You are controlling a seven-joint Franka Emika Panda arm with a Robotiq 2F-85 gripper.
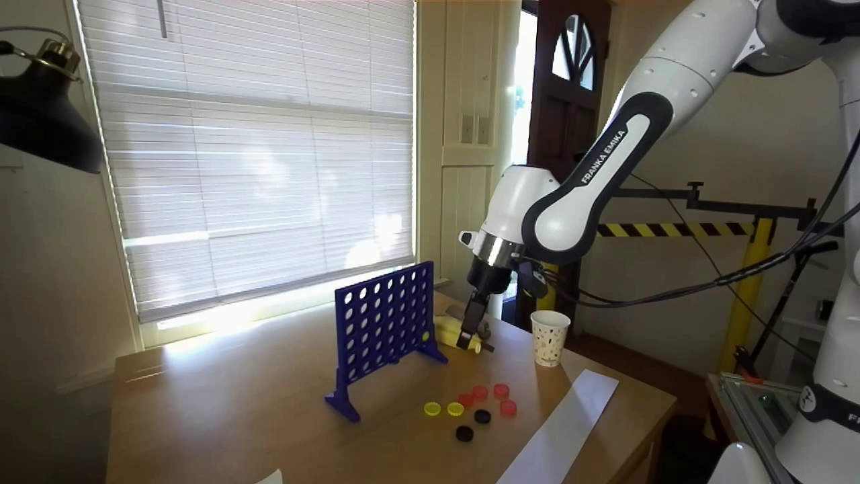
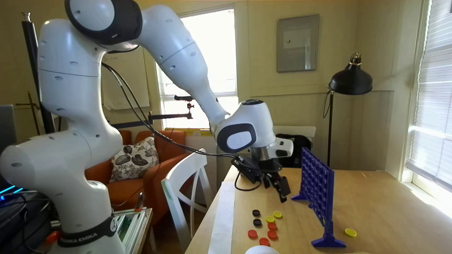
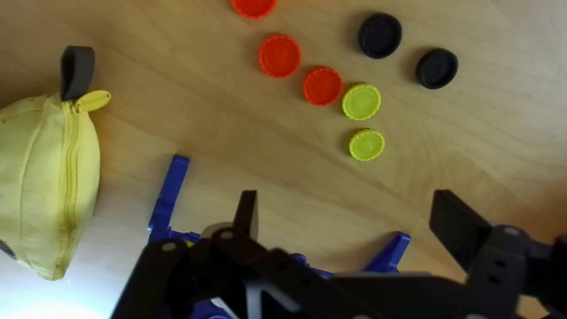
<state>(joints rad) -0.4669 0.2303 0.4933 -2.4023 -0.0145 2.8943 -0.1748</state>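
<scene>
The gripper (image 3: 347, 210), fingers (image 3: 460, 230) wide apart and empty, could topple the Connect Four rack (image 1: 383, 320), left in an exterior view, by swinging sideways.

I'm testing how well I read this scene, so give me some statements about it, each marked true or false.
1. The blue game frame stands upright on the table. True.
2. The yellow pouch has a zip. True.
3. The fingers are shut on the yellow pouch. False: they stand wide apart and hold nothing.
4. The wrist view shows two black discs. True.
5. The patterned cup lies on its side. False: it stands upright.
6. The lamp is white. False: it is black.
</scene>
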